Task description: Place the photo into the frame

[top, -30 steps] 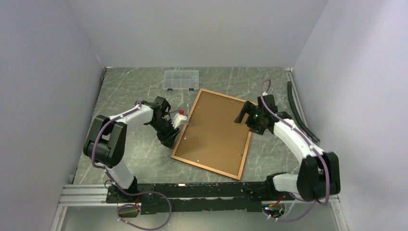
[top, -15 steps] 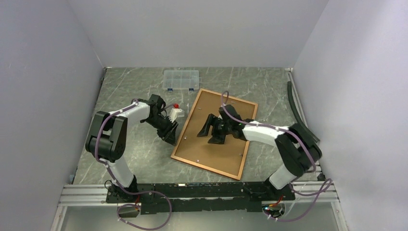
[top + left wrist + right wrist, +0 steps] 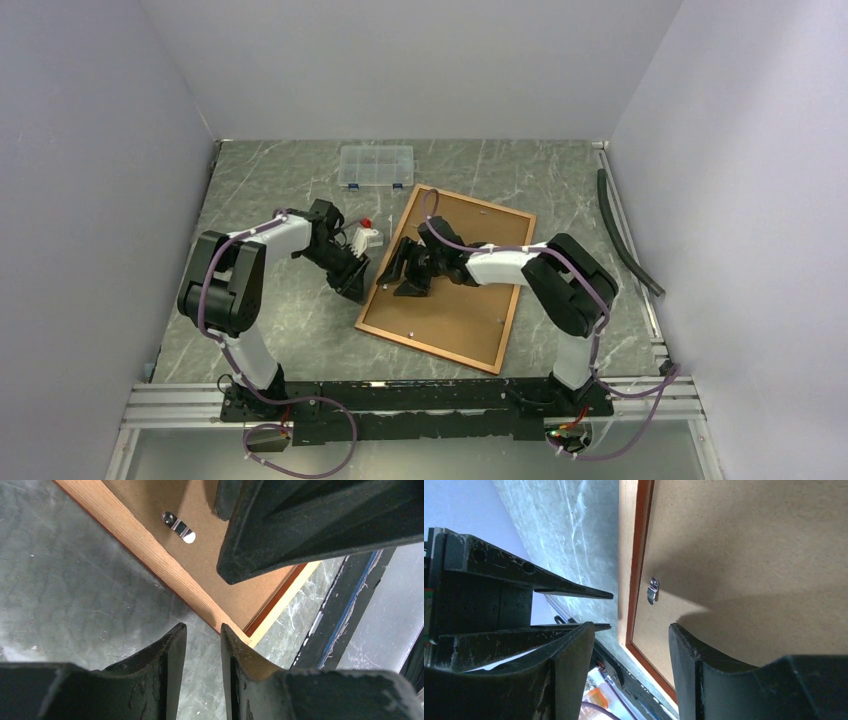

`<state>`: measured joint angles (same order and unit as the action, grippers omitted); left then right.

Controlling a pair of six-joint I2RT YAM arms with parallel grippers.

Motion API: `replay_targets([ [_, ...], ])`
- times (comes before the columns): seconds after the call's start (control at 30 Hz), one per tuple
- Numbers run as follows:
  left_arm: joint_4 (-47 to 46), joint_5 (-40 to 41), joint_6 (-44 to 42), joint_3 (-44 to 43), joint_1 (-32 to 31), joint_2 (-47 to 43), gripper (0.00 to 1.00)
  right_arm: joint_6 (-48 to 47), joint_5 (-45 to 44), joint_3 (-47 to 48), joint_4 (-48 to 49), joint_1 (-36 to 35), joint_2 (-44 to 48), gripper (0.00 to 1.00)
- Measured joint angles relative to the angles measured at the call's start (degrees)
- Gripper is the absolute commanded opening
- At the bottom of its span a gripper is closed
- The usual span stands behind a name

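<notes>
Where it lies face-down near the middle of the tabletop, the frame shows a pale wood back with a red-orange inner lip and is turned slightly askew.
- Brown backing board: seated inside the frame and covering its whole opening. Whatever is under it is hidden.
- Small metal clips: on the board, near the rim.
- Right fingers: spread apart and holding nothing, low over the board's left part, close to one clip.
- Left fingers: a narrow gap between them with nothing in it. They are over bare tabletop just beside the frame's left rim, toward its near-left corner.
- Tabletop: grey marbled surface, enclosed by plain pale walls on three sides.
- Black hose: along the right edge, well apart from the frame.
- Clear compartment box: at the far side, just beyond the frame's far-left corner. Its contents are too small to tell.
- Aluminium rail: at the near edge, by both arm bases.
</notes>
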<state>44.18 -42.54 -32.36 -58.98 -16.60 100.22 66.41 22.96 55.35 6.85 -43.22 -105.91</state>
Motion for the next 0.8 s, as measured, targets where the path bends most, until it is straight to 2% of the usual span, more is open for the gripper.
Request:
replay_targets([
  [0.27,-1.1,1.0,-1.0,1.6,-0.2,0.0,0.36,1.2,-0.5,3.7,0.1,-0.4,-3.9,0.50],
  [0.8,-1.9,1.9,-1.3,1.7,-2.5,0.0,0.35,1.4,0.2,7.3,0.0,-0.7,-7.1,0.49],
])
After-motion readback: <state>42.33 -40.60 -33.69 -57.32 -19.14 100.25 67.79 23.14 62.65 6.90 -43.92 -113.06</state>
